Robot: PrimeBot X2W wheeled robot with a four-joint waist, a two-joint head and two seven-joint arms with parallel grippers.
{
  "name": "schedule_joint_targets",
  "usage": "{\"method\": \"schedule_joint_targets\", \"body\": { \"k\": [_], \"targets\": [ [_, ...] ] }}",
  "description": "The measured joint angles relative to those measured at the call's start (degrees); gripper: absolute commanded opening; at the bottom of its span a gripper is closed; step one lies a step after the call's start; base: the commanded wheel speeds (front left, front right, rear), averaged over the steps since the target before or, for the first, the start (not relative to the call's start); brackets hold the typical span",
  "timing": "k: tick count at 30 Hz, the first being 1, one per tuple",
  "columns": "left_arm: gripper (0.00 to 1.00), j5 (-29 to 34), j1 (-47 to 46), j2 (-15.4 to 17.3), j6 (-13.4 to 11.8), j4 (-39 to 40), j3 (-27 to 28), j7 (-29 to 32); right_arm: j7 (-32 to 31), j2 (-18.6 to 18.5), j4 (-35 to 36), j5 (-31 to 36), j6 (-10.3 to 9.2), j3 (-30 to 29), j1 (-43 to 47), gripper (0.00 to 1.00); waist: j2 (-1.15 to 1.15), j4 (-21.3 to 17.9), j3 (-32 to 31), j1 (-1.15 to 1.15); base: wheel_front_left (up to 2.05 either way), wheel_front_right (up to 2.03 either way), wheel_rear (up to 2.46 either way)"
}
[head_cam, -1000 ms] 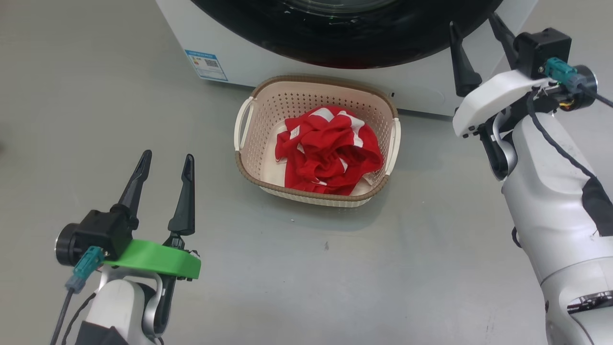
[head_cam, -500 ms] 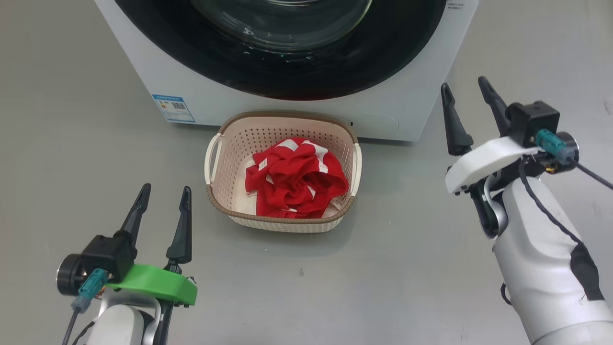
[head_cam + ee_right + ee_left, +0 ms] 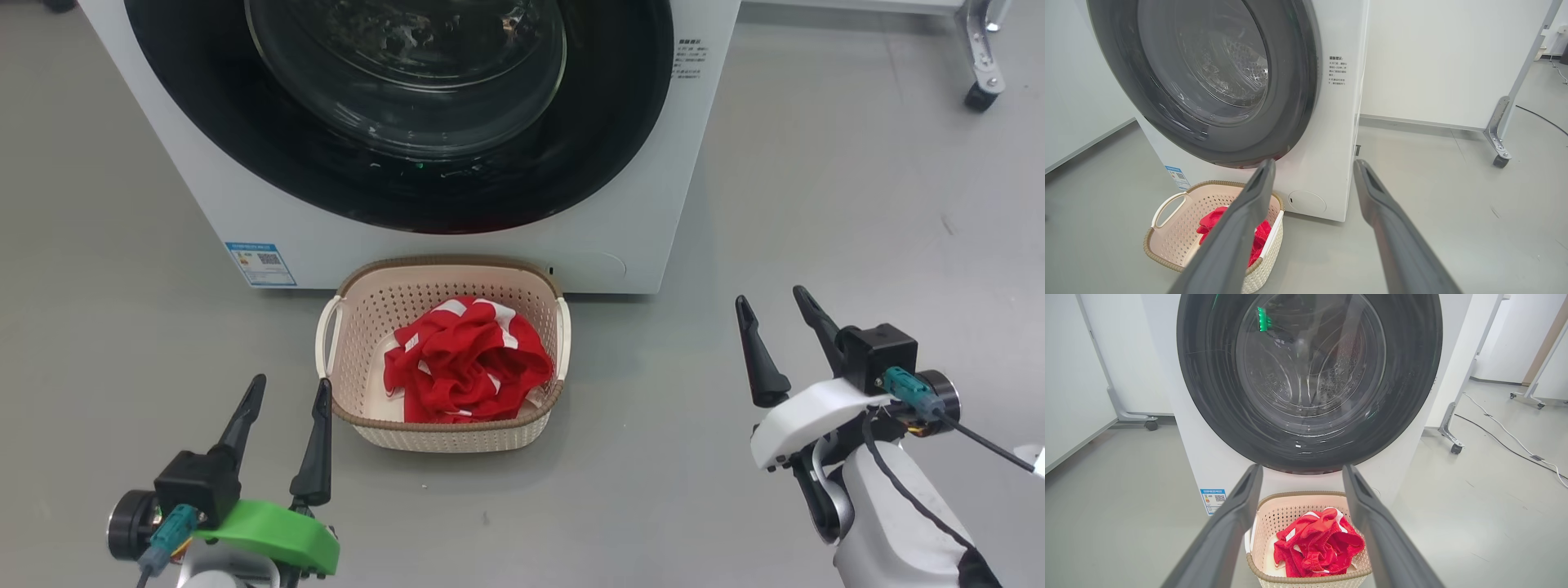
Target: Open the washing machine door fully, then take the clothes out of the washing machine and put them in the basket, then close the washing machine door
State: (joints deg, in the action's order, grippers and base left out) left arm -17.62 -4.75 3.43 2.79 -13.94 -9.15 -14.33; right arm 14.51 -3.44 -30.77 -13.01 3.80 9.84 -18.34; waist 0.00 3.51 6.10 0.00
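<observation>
Left fingers (image 3: pixel 316 441) & right fingers (image 3: pixel 755 359) spread wide, nothing held, either side of basket (image 3: pixel 351 415) on floor (image 3: pixel 816 204). Clothes (image 3: pixel 465 363) heaped inside. Just behind: washing machine (image 3: pixel 653 204) w/ washing machine door (image 3: pixel 604 122) shut, blue sticker (image 3: pixel 261 263) low left. Wheeled stand (image 3: pixel 980 57) far right.

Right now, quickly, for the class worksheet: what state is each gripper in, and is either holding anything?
Left gripper: open, holding nothing.
Right gripper: open, holding nothing.
</observation>
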Motion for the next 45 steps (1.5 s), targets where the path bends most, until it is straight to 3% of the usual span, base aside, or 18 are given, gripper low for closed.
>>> {"method": "schedule_joint_targets", "body": {
  "k": [13, 45],
  "targets": [
    [1.0, -0.04, 3.62, -0.03, -0.48, 0.09, -0.6, 1.92, 0.0, 0.38, 5.92, -1.35, -2.42, -1.77, 9.0, 1.0, 0.0, -2.17, -4.65, 0.0, 0.0, 0.0, 0.0],
    [1.0, -0.45, 5.96, -0.02, -1.81, 3.25, -0.7, 3.68, 0.0, 0.8, 12.05, -1.35, -3.45, 0.1, 15.43, 1.0, 0.0, -3.22, -6.01, 0.0, 0.0, 0.0, 0.0]
  ]
}}
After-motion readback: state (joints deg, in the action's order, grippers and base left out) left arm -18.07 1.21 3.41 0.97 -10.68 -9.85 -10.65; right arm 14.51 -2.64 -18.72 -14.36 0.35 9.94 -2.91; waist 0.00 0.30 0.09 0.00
